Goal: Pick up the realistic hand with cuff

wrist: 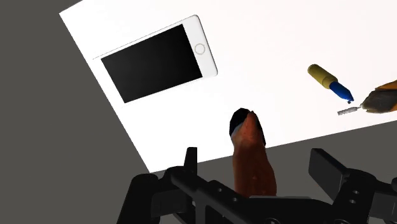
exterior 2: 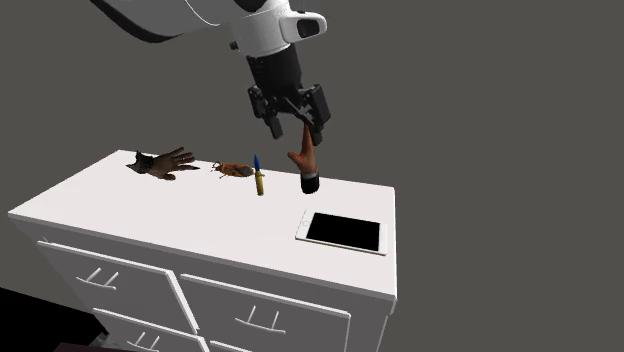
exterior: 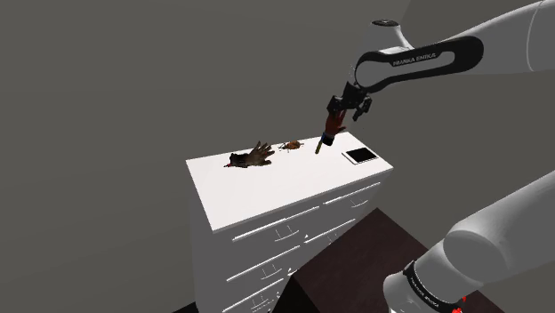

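Open fingers flank the cuffed hand [exterior 2: 304, 158] cuff-down above the white dresser [exterior 2: 150, 210], its drawers [exterior 2: 250, 315] shut.

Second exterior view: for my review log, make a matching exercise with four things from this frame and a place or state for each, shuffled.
Things:
1. realistic hand with cuff
2. phone
3. dark hand
4. blue-tipped cartridge

Places, by the second exterior view:
A. nearest the left end of the dresser top
B. upright between the open fingers, cuff down
C. just right of the insect
D. flat, screen up, near the right end

Pairs: 1-B, 2-D, 3-A, 4-C
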